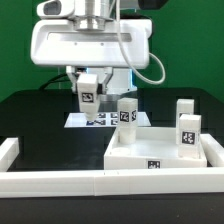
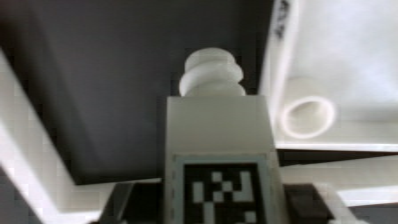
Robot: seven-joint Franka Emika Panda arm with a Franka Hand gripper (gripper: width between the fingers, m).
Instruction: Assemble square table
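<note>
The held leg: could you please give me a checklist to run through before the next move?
1. Held leg gripped firmly by the pincer: ok.
2. Leg's screw tip in clear sight of the wrist view: ok.
3. Screw tip lined up with the hole in the tabletop: not ok, the tip sits beside it, over dark table.
4. Tabletop resting against the border rail: ok, as far as the exterior view shows.
5. Three standing legs fully seated: cannot tell.
</note>
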